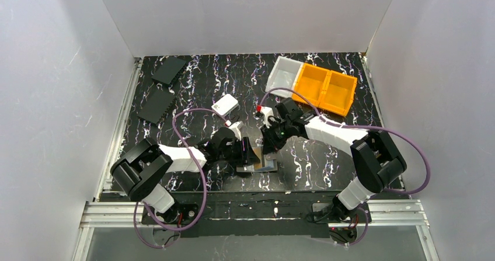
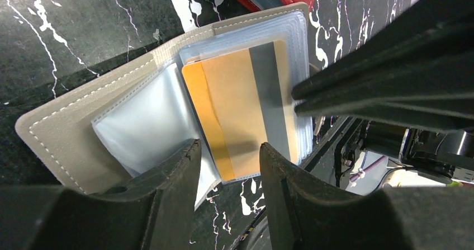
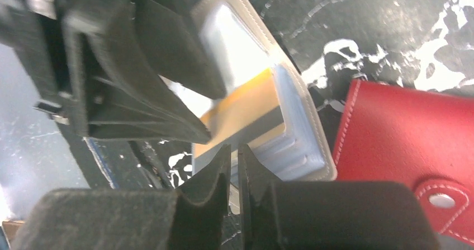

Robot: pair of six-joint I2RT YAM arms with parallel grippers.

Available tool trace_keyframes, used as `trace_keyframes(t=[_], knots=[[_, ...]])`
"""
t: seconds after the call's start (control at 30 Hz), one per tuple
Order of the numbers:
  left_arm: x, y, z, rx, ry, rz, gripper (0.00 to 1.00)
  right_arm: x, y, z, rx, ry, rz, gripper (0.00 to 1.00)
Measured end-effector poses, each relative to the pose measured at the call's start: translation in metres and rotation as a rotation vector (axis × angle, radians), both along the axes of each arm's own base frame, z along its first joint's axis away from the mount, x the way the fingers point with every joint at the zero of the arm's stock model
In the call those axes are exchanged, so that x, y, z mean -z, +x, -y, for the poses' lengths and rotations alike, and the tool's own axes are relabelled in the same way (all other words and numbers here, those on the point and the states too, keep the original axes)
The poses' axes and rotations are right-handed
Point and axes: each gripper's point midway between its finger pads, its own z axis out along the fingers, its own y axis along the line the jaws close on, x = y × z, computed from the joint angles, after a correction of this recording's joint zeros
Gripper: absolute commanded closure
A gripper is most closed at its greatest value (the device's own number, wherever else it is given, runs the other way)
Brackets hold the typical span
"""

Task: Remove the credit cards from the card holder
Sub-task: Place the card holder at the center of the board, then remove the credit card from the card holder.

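The grey-taupe card holder point(image 2: 61, 132) lies open on the black marbled table, its clear sleeves fanned out. An orange-brown credit card point(image 2: 240, 121) with a grey stripe sticks partway out of a sleeve. My left gripper point(image 2: 229, 145) is open and bears down on the holder, one finger on the clear sleeves and the other by the card's near end. My right gripper point(image 3: 235, 148) reaches in from the right and is shut on the striped edge of that card point(image 3: 246, 102). In the top view both grippers meet over the holder point(image 1: 265, 166) near the table's front. No other card shows.
A red wallet point(image 3: 402, 132) lies right beside the holder. A small white box point(image 1: 225, 104) sits behind the left arm. A white bin point(image 1: 283, 74) and orange bins point(image 1: 324, 89) stand at the back right. Two black panels point(image 1: 156, 106) lie at the back left.
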Motion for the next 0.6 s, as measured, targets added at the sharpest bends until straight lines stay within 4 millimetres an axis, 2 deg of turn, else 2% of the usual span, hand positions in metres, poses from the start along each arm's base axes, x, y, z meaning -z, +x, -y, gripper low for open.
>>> trace_keyframes(t=[0.2,0.27,0.6], knots=[[-0.002,-0.002,-0.002,-0.006,-0.006,-0.002,0.58,0.017,0.000,0.014,0.040,-0.062,0.016,0.80],[-0.004,-0.001,-0.001,-0.010,-0.018,0.002,0.58,0.020,0.000,0.017,0.048,-0.076,0.017,0.75],[-0.008,-0.001,0.000,-0.042,-0.064,-0.014,0.58,0.021,0.001,0.020,0.084,-0.053,-0.020,0.68]])
